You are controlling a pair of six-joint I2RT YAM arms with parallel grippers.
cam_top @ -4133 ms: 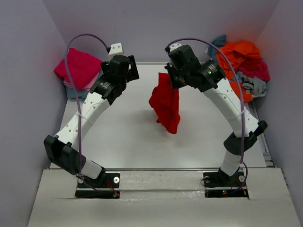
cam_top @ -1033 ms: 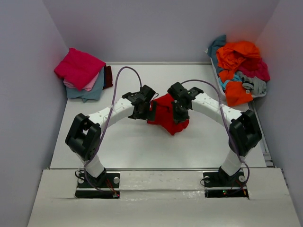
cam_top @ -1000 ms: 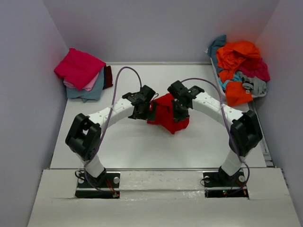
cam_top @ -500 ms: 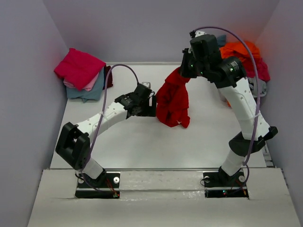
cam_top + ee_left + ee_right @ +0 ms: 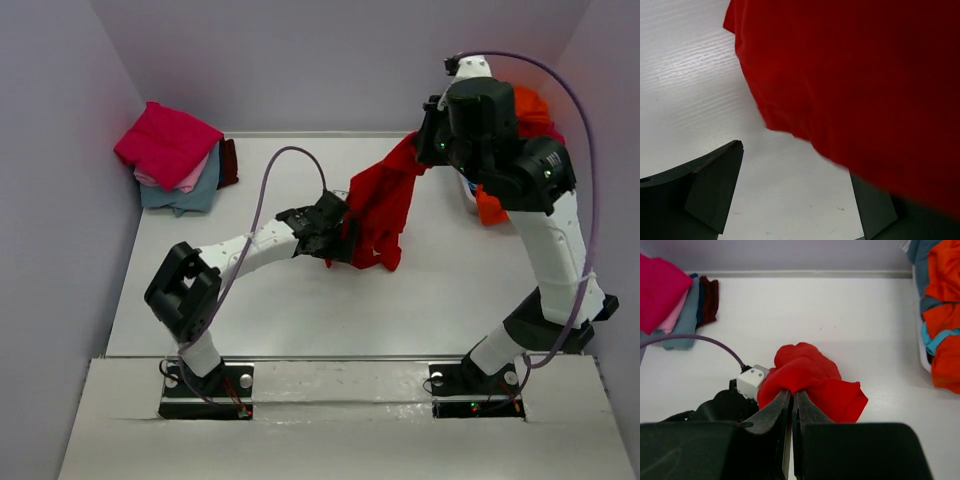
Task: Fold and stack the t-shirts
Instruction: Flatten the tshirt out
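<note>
Right gripper [image 5: 791, 396], held high, is pinched shut on a corner of the red shirt [image 5: 380, 205], which hangs toward the table [image 5: 280, 300]. Left gripper [image 5: 796, 170], jaws spread wide, sits at the shirt's lower edge; whether it touches the cloth is unclear. Folded stack [image 5: 170, 150] far left, loose pile [image 5: 510, 120] far right.

Right gripper [image 5: 424, 148] pinched red t-shirt [image 5: 385, 205] by one end, held high, cloth hanging over table [image 5: 300, 310]. Left gripper [image 5: 345, 237] sat low at its lower left edge. Folded stack [image 5: 168, 150] back-left; loose pile [image 5: 532, 103] back-right, partly behind right arm.
</note>
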